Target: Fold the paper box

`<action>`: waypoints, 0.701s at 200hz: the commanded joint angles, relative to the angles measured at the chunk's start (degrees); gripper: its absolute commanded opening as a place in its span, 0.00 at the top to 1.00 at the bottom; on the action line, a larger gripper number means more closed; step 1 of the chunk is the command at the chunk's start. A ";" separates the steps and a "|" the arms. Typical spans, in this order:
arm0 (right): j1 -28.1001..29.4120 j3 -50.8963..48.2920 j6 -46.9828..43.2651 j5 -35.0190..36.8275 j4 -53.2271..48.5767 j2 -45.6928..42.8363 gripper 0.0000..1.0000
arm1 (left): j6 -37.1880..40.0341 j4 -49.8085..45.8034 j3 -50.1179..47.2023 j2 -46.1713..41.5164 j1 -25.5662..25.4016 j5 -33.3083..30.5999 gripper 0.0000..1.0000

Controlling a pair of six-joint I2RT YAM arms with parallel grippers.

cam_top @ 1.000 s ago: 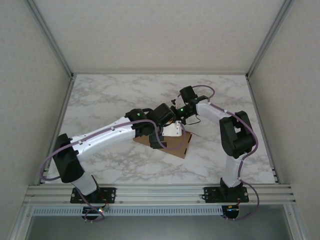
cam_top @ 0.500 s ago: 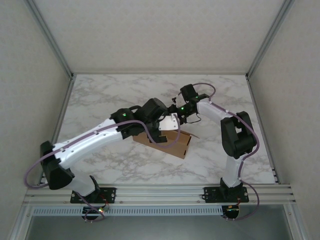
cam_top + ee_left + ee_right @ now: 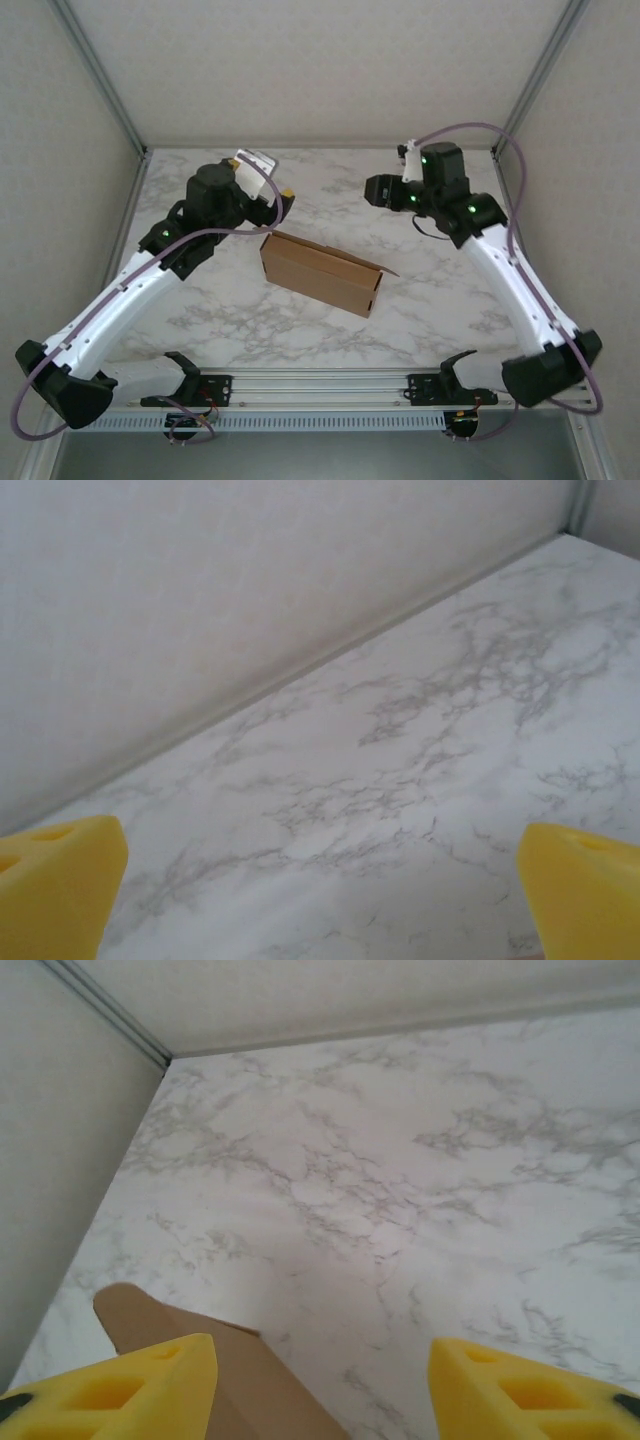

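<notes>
Both arms have drawn back from the paper box (image 3: 320, 272), over which they were crowded a second ago; the left end effector (image 3: 320, 890) now hangs over the far left of the marble surface (image 3: 200, 320), its yellow fingers (image 3: 60, 880) spread wide and empty; the right end effector (image 3: 320, 1390) hangs at far right, jaws apart, holding nothing; the box lies free and closed mid-surface, long axis running from far left to near right, a small flap jutting at its near-right end.
</notes>
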 commanded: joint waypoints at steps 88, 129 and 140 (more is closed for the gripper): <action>10.62 -12.38 -21.45 6.57 -23.62 -18.13 0.34 | -28.47 11.93 -13.87 -2.47 15.06 -8.70 0.00; 13.28 -13.65 -20.44 13.01 -25.36 -14.83 0.35 | -34.23 17.29 -16.97 0.41 17.81 -4.25 0.00; 13.27 -13.77 -19.33 15.58 -24.55 -13.56 0.37 | -35.31 18.98 -17.90 1.01 18.05 -2.05 0.01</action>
